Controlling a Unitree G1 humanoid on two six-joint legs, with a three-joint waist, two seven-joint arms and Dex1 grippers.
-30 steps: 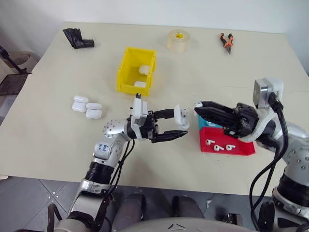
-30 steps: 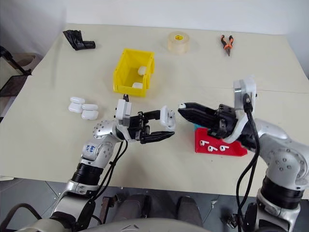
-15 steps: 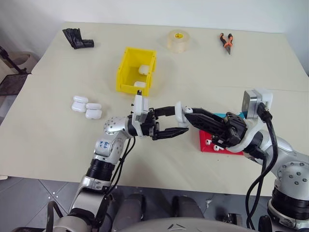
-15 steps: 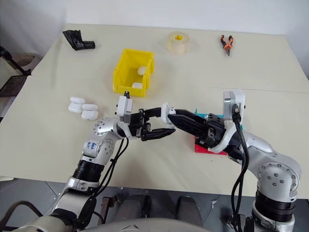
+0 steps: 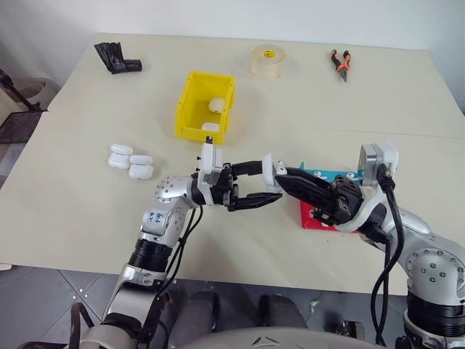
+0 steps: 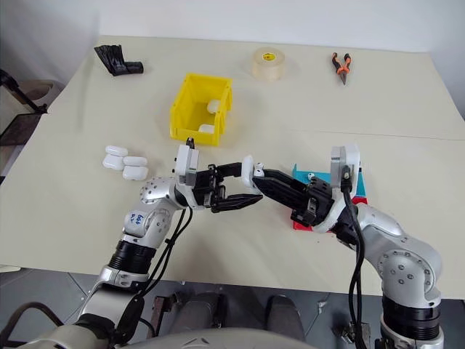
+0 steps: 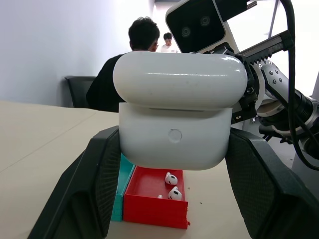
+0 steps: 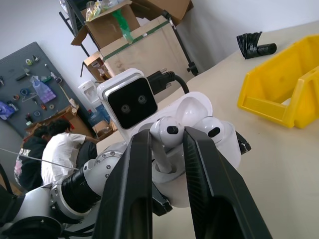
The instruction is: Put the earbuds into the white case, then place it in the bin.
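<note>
Left tool (image 5: 275, 187) clamps open white case (image 7: 175, 114) w/ lid up; right tool (image 8: 167, 144) pinches earbud (image 8: 167, 132) at it.

A pale cream surface (image 5: 87, 211) stands before a plain white wall (image 5: 218, 18) over grey floor tiles (image 5: 43, 305), while behind it stacked cardboard boxes (image 8: 144, 40), a grey pegboard of tools (image 8: 25, 79) and seated people (image 7: 134, 64) fill a bright workshop.
</note>
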